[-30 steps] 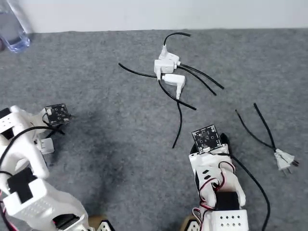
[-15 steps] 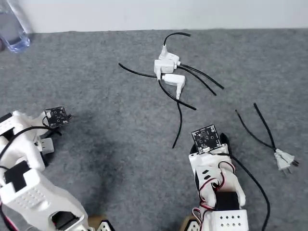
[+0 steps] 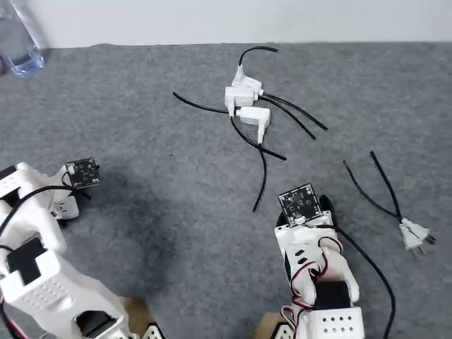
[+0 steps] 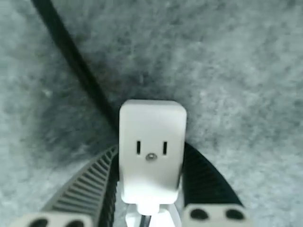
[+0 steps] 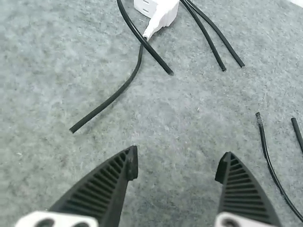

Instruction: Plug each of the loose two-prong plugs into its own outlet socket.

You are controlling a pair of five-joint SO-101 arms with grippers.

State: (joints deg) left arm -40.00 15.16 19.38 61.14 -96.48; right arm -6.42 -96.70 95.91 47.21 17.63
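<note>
– Grey surface (image 3: 176, 212) all round; left tool (image 4: 150, 158) clamps a white socket (image 4: 151, 123) at the left, right tool (image 5: 179, 161) is part open, near centre.
– Loose plug (image 3: 412, 236) lies well right. I'd take it by the body, prongs squarely facing those slots, and keep the socket steady.

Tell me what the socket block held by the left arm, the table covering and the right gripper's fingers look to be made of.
Socket block: white hard plastic, with smooth matte moulded faces and rounded edges.
Table covering: grey felt or low-pile carpet, judging by its fuzzy, mottled fibres.
Right gripper fingers: black rigid plastic, possibly printed, with ribbed inner faces.
</note>
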